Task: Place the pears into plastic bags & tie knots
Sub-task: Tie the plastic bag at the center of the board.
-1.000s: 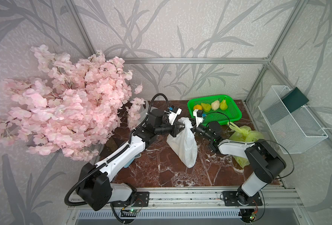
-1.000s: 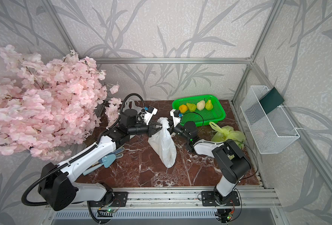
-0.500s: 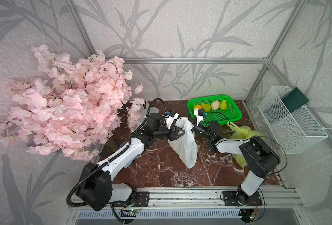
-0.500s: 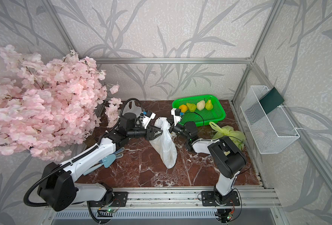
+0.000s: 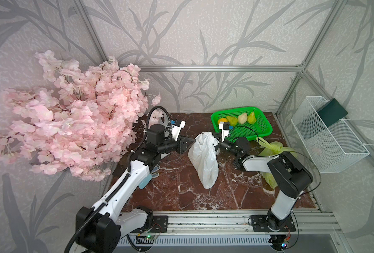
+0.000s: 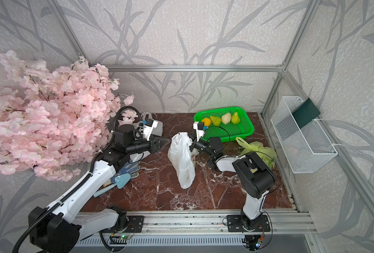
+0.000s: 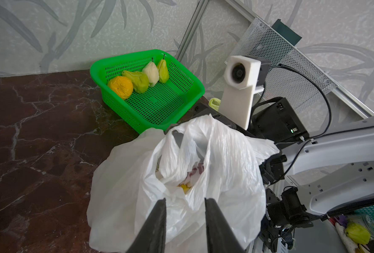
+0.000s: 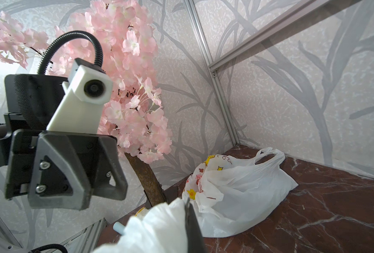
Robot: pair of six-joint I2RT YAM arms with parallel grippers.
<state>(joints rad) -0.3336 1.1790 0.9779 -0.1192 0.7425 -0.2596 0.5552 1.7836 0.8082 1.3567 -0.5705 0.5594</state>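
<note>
**White plastic bag hangs from one tool, the other poised at its mouth**

Red-brown marble makes up the surface (image 5: 181, 197), and a pink blossom tree (image 5: 72, 122) crowds its left side, over the left arm's shoulder. The white bag (image 5: 203, 162) stands mid-surface. Its long axis runs from the gathered top down to the bottom, which rests on the marble. Whether a pear already lies inside I cannot tell; only printed film shows through the mouth.

The green basket (image 5: 256, 129) sits at the back right, just beyond the bag's top. A yellow-green bag (image 5: 271, 151) lies slumped beside the right arm. A second white bag (image 8: 236, 197) lies behind the left arm, near the tree. Work gloves (image 6: 129, 167) and a blue trowel (image 6: 121, 180) rest under the left arm, clear of the action.

Three pears (image 5: 232, 120) (image 5: 242, 117) (image 5: 251, 118) line the basket's back wall next to an orange fruit (image 5: 222, 121).

The right tool (image 5: 216, 143) is clamped tight on the bag's top edge on the basket side and carries it. The left tool (image 7: 185, 200) faces it from the opposite side, its jaws part-way apart and holding nothing. The bag's rim lies straight ahead of its fingertips (image 7: 163, 201), just beside them.

The next move likely turns on that gap: closing on the near rim. The left arm is the free one, though the hanging bag stands between it and the pears.
</note>
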